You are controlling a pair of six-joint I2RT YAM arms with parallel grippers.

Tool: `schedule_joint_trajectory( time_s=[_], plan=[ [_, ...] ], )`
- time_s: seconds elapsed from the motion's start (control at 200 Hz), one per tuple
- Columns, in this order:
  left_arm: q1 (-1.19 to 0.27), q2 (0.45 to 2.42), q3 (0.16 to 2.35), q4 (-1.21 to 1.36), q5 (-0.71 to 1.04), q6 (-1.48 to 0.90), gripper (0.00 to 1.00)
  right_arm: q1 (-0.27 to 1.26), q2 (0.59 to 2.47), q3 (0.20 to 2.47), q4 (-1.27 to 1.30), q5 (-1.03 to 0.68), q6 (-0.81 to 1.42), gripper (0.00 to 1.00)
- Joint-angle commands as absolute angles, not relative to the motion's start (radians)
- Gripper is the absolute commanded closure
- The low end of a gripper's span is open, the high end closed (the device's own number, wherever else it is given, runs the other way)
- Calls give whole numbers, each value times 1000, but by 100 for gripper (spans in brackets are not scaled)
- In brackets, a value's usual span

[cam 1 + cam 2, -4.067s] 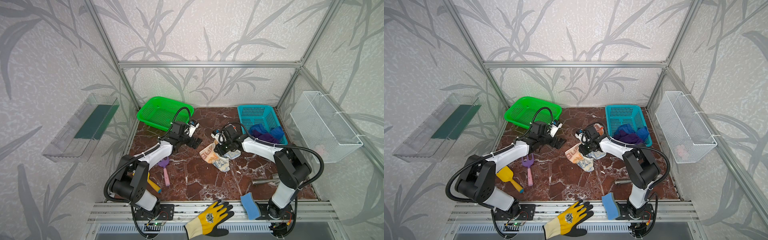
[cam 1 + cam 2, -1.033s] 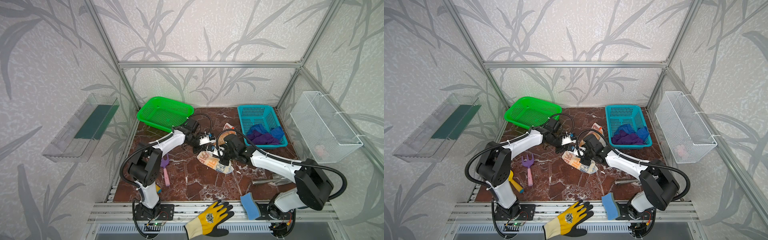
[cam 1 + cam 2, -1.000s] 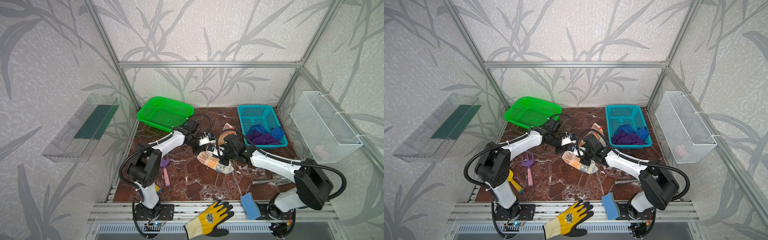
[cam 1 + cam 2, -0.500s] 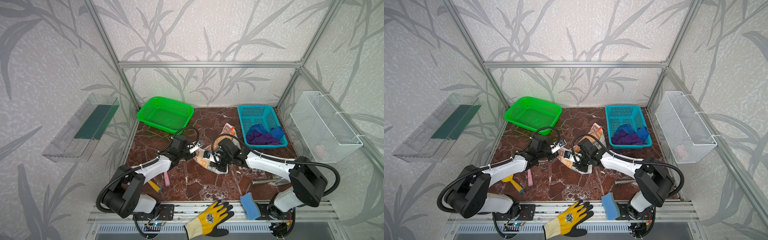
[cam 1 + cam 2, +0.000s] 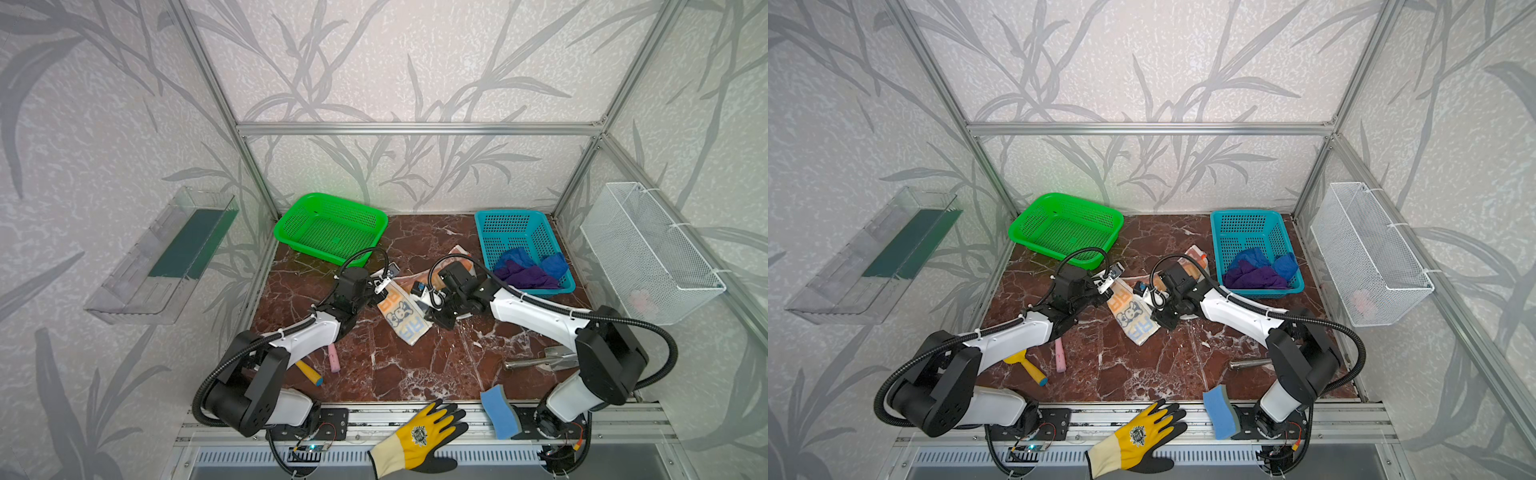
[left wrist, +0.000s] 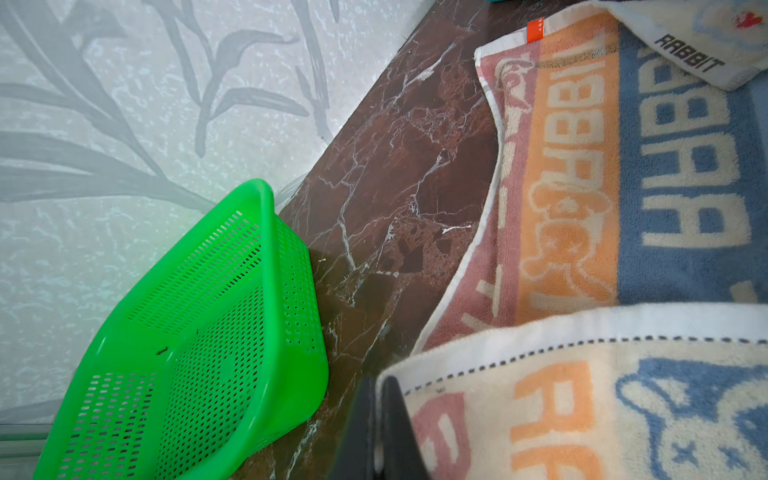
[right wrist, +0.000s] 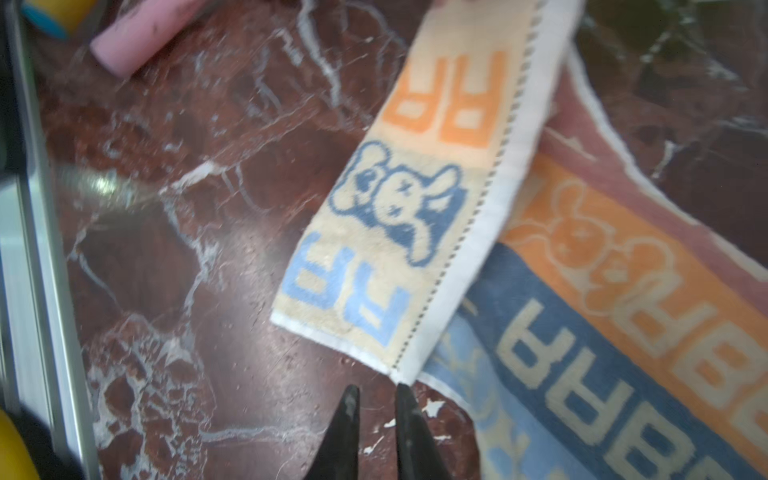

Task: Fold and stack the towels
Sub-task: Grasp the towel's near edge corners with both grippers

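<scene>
Cream towel [image 5: 405, 316] pinched in left claw [image 6: 377, 386]; right claw [image 7: 376, 390] slightly parted.

Grey leaf-patterned walls [image 5: 374, 62] (edged by an aluminium frame [image 5: 415, 129]) enclose a white-veined, reddish-brown marble floor [image 5: 415, 365].

Printed towel [image 5: 405, 318] on table [image 5: 415, 365] centre; other two towels [image 5: 525, 274] in rear-right basket [image 5: 513, 226].

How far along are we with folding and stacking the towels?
Done: nothing stacked yet. In hand: the cream towel lies with one edge folded over; left gripper pinches that edge, right gripper open beside its corner. Left: purple towel and blue towel, crumpled in the teal basket.
</scene>
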State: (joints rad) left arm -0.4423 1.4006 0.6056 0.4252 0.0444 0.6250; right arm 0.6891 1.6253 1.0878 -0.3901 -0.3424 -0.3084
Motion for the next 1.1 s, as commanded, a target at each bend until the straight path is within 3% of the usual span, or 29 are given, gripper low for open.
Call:
schedule_joint_trajectory(
  time_s=[0.0,0.295,0.85,1.095],
  plan=[
    [-440,1413,597,472,29,600,100,657,1679,1108,-456,-433,-107,81],
    [-440,1437,591,473,20,585,100,649,1769,1003,-289,-493,93,79],
    [-440,1442,591,463,18,580,100,585,1780,957,-187,-474,154,71],
    [-440,1439,592,460,21,576,100,587,1825,956,-143,-558,165,68]
  ],
)
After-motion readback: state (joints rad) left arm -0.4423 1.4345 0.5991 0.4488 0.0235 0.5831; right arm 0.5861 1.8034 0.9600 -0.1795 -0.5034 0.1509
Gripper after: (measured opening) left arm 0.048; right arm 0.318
